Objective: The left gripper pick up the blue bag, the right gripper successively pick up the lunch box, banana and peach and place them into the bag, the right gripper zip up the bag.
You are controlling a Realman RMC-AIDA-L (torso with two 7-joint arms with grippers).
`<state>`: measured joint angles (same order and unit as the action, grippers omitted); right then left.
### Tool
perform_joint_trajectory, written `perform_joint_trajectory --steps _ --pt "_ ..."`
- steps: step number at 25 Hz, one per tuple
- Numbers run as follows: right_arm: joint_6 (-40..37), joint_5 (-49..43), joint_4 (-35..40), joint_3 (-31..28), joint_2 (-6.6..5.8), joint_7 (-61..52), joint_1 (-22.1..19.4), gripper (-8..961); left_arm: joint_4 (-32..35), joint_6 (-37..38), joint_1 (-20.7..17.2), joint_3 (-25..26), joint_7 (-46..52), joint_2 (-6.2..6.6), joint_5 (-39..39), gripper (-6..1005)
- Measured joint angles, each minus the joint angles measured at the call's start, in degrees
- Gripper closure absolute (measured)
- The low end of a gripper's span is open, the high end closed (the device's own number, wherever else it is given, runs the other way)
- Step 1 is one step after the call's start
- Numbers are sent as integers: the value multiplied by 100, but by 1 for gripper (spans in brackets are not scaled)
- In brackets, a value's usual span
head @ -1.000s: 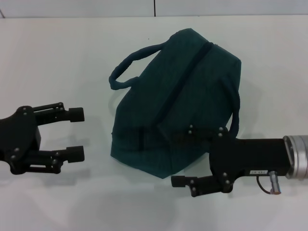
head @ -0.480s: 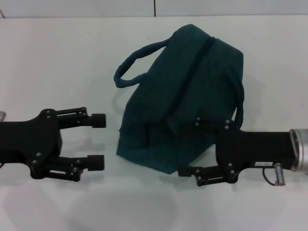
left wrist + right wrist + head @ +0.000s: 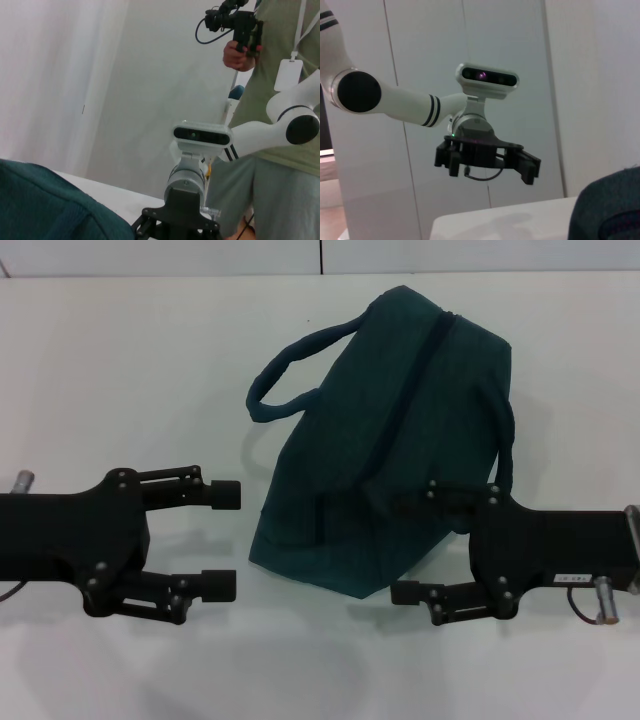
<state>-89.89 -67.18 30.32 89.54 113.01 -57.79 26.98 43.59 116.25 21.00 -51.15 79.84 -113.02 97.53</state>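
Note:
The blue bag (image 3: 400, 390) lies on its side on the white table (image 3: 120, 370), a dark zip line running along its top and one loop handle (image 3: 290, 365) sticking out to the left. My left gripper (image 3: 225, 540) hovers open just left of the bag's near edge, not touching it. Open too, my right gripper (image 3: 400, 548) has its upper finger over the bag's near right corner and its lower finger (image 3: 420, 593) beside the bag's bottom edge. The bag's fabric (image 3: 45, 205) also fills a corner of the left wrist view. Lunch box, banana and peach are out of view.
The table's far edge meets a pale wall (image 3: 200, 255). A person (image 3: 280, 100) holding a camera rig stands behind my right arm in the left wrist view. My left arm's gripper (image 3: 487, 160) shows far off in the right wrist view.
The left gripper has moved right, up close to the bag. The right gripper has drawn back to the right, and the bag has slid right with it.

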Motion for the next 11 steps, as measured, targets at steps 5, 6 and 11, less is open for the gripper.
perform_joint_trajectory --steps 5,6,11 --pt "-315 -74 1 13 -25 11 -19 113 -1 -10 1 35 -26 -8 44 118" --pt "-402 -113 1 13 -30 22 -29 113 -6 -13 1 46 -44 -11 39 118" --pt "-652 -142 -5 -101 -116 49 -75 113 -92 -22 1 57 -158 -18 -6 118"
